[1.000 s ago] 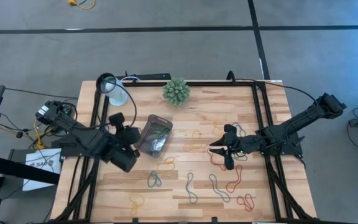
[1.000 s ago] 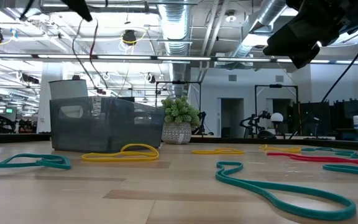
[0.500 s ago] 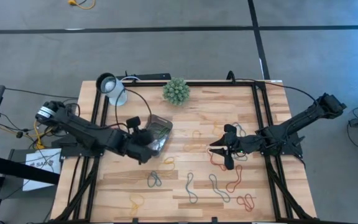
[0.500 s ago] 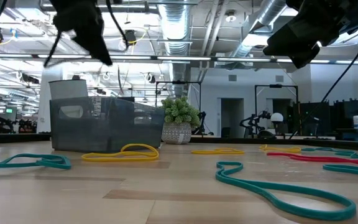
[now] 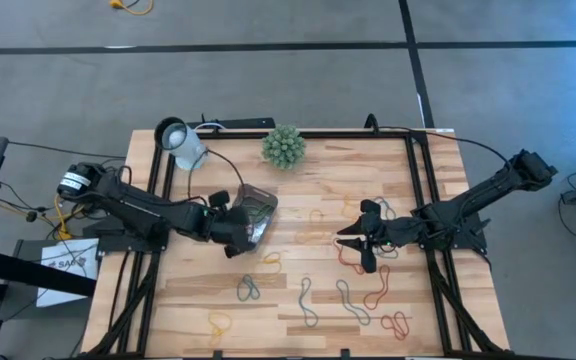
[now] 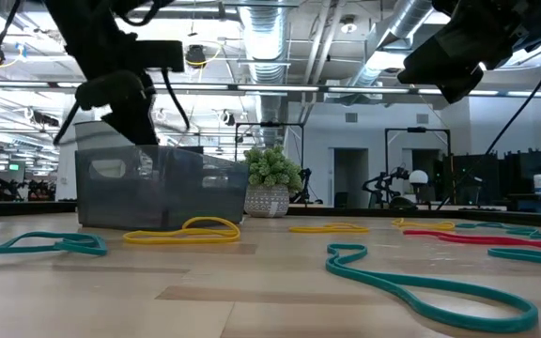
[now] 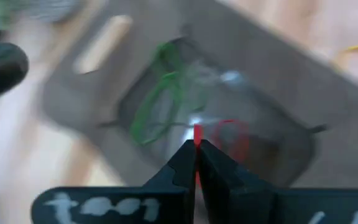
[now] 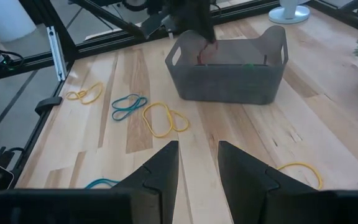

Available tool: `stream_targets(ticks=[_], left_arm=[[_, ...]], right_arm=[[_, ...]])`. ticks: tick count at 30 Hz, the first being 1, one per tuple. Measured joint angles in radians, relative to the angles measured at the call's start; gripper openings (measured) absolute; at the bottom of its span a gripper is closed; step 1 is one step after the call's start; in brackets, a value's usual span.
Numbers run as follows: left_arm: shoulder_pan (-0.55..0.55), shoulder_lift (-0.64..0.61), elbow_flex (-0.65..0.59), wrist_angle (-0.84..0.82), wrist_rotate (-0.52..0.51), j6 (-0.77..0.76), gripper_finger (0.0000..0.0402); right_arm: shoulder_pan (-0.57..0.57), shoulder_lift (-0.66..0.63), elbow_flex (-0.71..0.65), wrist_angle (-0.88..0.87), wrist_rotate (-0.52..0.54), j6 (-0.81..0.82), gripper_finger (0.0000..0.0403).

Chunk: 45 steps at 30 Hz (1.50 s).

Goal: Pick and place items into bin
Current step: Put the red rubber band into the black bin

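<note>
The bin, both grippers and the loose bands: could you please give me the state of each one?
bin: upright, holding a green band.
left gripper: shut on a red band, over the bin.
right gripper: open, empty, above the table.
loose bands: lying flat on the table.

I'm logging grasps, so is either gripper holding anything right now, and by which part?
The left gripper, over the bin, pinches a red band by one end. The right gripper is open and empty.

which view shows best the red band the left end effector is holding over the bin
The left wrist view: the red band sits pinched between the shut fingers, above the bin. The right wrist view shows it dangling into the bin. The high and low views don't show it.
</note>
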Motion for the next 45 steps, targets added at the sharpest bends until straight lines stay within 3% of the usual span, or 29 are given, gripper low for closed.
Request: stream_targets(ticks=[6, 11, 20, 45], left_arm=[[0.026, 0.000, -0.062, 0.215, 0.155, 0.090, 0.0000], [0.082, 0.000, -0.075, 0.213, 0.155, 0.088, 0.0000], [0.186, 0.000, -0.101, 0.213, 0.287, 0.085, 0.0000], [0.192, 0.002, -0.101, 0.202, 0.348, 0.099, 0.0074]], right_arm=[[0.000, 0.000, 0.000, 0.000, 0.000, 0.000, 0.0107], [0.000, 0.000, 0.000, 0.000, 0.000, 0.000, 0.0107], [0.000, 0.000, 0.000, 0.000, 0.000, 0.000, 0.0107], [0.000, 0.025, 0.000, 0.000, 0.000, 0.013, 0.0107]])
